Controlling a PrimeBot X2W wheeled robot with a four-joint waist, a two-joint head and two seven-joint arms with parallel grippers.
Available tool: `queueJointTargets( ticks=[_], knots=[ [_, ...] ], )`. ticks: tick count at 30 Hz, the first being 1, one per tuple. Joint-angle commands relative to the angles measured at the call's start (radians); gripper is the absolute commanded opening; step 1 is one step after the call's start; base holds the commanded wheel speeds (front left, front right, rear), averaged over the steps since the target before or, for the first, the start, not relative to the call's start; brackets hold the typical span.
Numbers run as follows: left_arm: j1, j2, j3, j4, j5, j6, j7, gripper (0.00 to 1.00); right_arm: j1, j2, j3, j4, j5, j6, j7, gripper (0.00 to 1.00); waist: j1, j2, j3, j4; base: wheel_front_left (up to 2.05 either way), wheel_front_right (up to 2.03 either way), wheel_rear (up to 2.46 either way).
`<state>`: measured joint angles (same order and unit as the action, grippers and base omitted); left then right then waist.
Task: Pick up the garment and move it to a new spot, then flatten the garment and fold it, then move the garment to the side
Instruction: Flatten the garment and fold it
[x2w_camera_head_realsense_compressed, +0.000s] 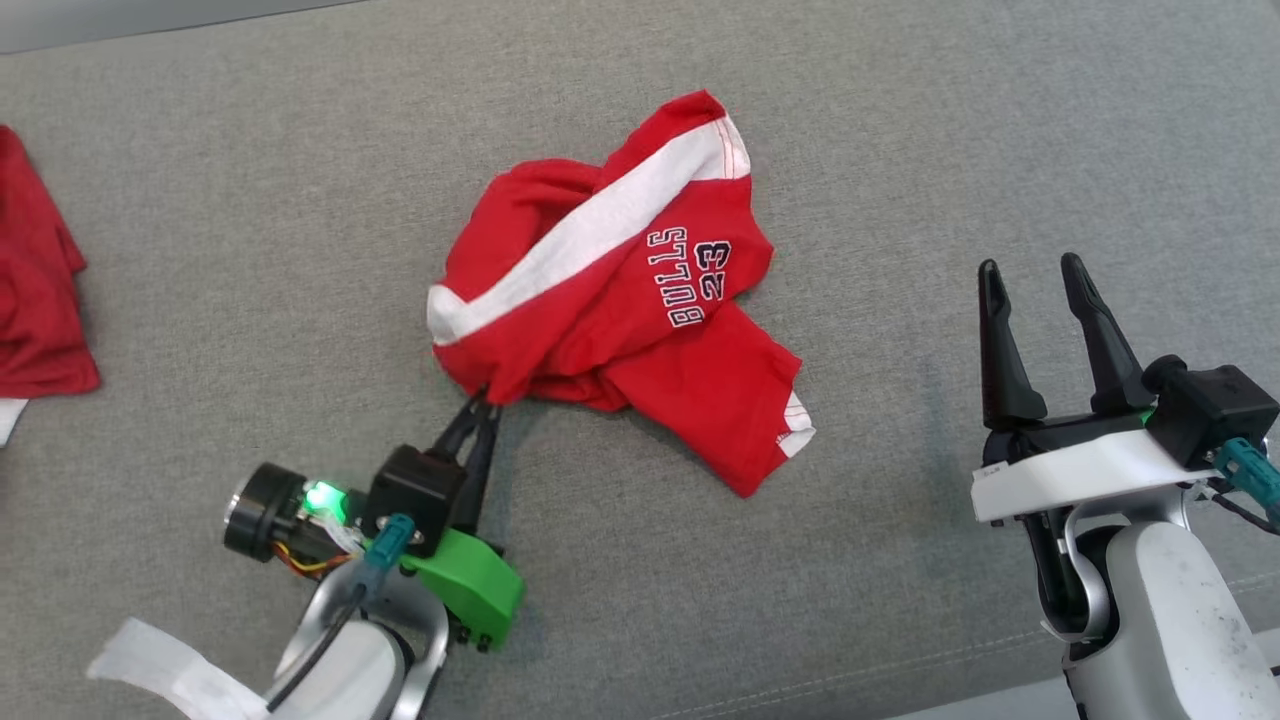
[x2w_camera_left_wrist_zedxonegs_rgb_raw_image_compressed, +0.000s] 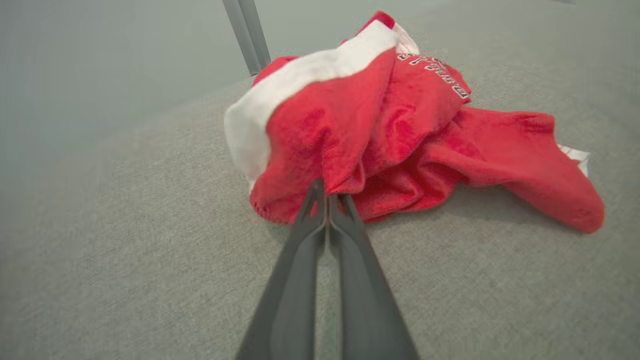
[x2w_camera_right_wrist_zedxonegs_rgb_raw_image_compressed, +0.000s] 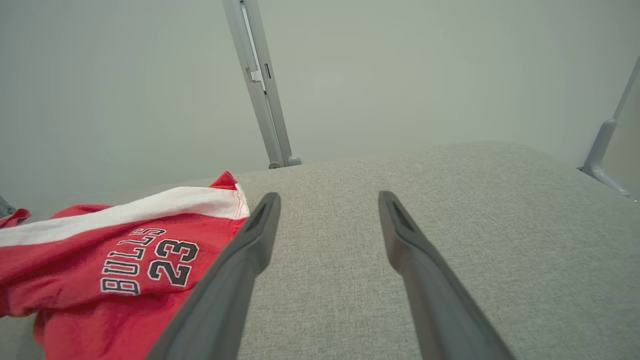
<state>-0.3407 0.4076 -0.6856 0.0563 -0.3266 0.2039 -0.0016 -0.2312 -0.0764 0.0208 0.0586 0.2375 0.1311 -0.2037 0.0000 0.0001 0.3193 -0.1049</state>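
crumpled red fabric garment (x2w_camera_head_realsense_compressed: 620, 290) with a broad white band, heaped near the middle of a flat grey woven fabric surface (x2w_camera_head_realsense_compressed: 250, 200). printed on the top fold in dark, white-edged characters: "bulls" and "23", sideways in the head view and in the right wrist view. left gripper (x2w_camera_head_realsense_compressed: 487, 400), on a green-cased wrist, at the garment's near left edge; two dark fingers pressed together, pinching a red fold low on the heap. right gripper (x2w_camera_head_realsense_compressed: 1031, 265) well off to the garment's right, over bare surface, fingers spread wide, holding nothing. second red cloth (x2w_camera_head_realsense_compressed: 35, 290) at the far left of the surface, well apart from the garment, cut by the frame. thin grey metal upright (x2w_camera_right_wrist_zedxonegs_rgb_raw_image_compressed: 260, 85) beyond the far edge, against a plain pale wall (x2w_camera_right_wrist_zedxonegs_rgb_raw_image_compressed: 425, 65). broad bare stretches of surface left, right and ahead of the heap; near edge visible at lower right beside the right arm, far edge at upper left.
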Motion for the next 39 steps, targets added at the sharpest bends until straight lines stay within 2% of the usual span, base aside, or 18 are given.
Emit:
queueJointTargets(
  ticks=[1, 7, 8, 9, 10, 17, 24, 29, 34, 39],
  knots=[
    [0.019, -0.012, -0.009, 0.010, -0.013, -0.002, -0.008, 0.00, 0.004, -0.004, -0.002, -0.004, 0.002, -0.001, 0.004, 1.00, 0.0000, -0.0001, 0.003, 0.017, 0.00, 0.00, 0.00],
    [0.041, -0.093, -0.075, 0.121, -0.035, -0.045, -0.030, 0.00, 0.012, -0.007, -0.010, -0.013, 0.006, -0.001, 0.019, 1.00, 0.0000, -0.0001, 0.000, 0.040, 0.00, 0.00, 0.00],
    [0.035, -0.104, -0.077, 0.138, -0.040, -0.049, -0.041, 0.10, 0.013, -0.006, -0.011, -0.014, 0.006, -0.001, 0.022, 1.00, 0.0000, -0.0001, -0.001, 0.041, 0.00, 0.00, 0.00],
    [0.027, -0.118, -0.075, 0.151, -0.043, -0.050, -0.056, 0.46, 0.016, -0.006, -0.012, -0.016, 0.005, -0.001, 0.023, 1.00, 0.0000, -0.0001, -0.002, 0.043, 0.00, 0.00, 0.00],
    [0.023, -0.131, -0.074, 0.162, -0.050, -0.053, -0.071, 1.00, 0.018, -0.006, -0.013, -0.018, 0.003, -0.001, 0.026, 1.00, 0.0000, -0.0001, -0.006, 0.045, 0.00, 0.00, 0.00],
    [0.000, -0.169, -0.059, 0.147, -0.077, -0.077, -0.173, 1.00, 0.030, -0.005, -0.018, -0.034, -0.009, -0.001, 0.041, 1.00, 0.0000, -0.0001, -0.030, 0.052, 0.00, 0.00, 0.00],
    [0.006, -0.160, -0.003, 0.045, -0.096, -0.060, -0.227, 1.00, 0.043, -0.009, -0.014, -0.044, -0.023, -0.001, 0.050, 1.00, 0.0000, -0.0001, -0.058, 0.055, 0.00, 0.00, 0.00],
    [0.027, -0.132, 0.079, -0.037, -0.126, -0.026, -0.246, 1.00, 0.052, -0.014, -0.007, -0.050, -0.030, -0.001, 0.057, 1.00, 0.0000, -0.0001, -0.081, 0.060, 0.00, 0.00, 0.00],
    [0.058, -0.087, 0.176, -0.068, -0.155, 0.016, -0.255, 1.00, 0.067, -0.022, 0.004, -0.049, -0.032, -0.001, 0.062, 1.00, 0.0000, -0.0001, -0.101, 0.065, 0.00, 0.00, 0.00],
    [0.101, -0.044, 0.249, -0.085, -0.185, 0.036, -0.256, 1.00, 0.079, -0.028, 0.011, -0.043, -0.028, -0.001, 0.067, 1.00, 0.0000, -0.0001, -0.113, 0.070, 0.00, 0.00, 0.00]
  ],
)
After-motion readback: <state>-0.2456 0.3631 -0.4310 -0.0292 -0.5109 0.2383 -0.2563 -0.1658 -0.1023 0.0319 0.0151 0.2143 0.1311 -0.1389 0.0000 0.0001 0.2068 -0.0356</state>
